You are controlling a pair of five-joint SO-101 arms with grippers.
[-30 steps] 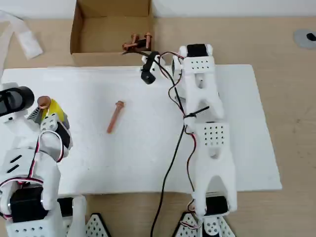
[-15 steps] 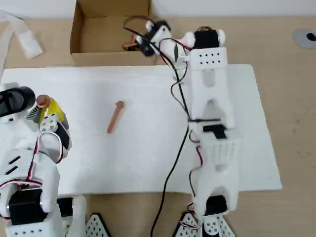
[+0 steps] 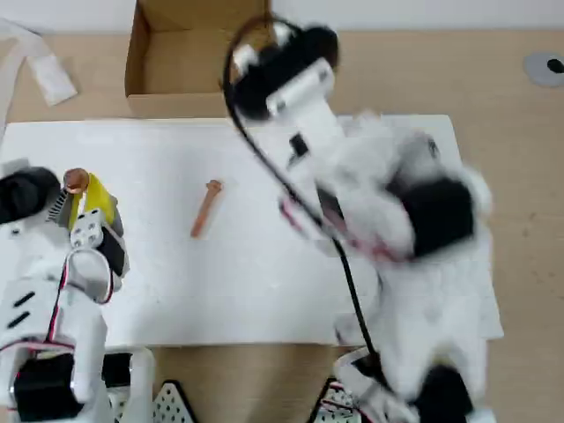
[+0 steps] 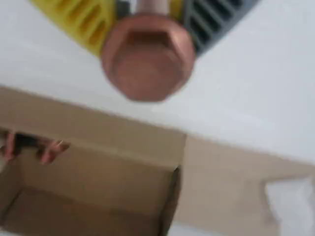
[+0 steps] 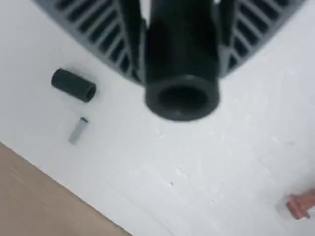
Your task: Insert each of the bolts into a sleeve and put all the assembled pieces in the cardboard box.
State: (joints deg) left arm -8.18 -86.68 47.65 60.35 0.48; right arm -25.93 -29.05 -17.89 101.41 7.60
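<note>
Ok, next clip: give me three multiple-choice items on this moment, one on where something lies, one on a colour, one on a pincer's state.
1. Where does the loose bolt lie?
A) on a plate
B) on the white mat
C) on top of a sleeve

2. What colour is the sleeve in the right pincer?
A) black
B) yellow
C) copper

3. The left pincer is:
A) open and empty
B) shut on a sleeve
C) shut on a bolt

Answers:
1 B: the high view shows it lying flat on the mat.
2 A: the right wrist view shows it black.
3 C: a copper hex head sticks out of its grip.
</note>
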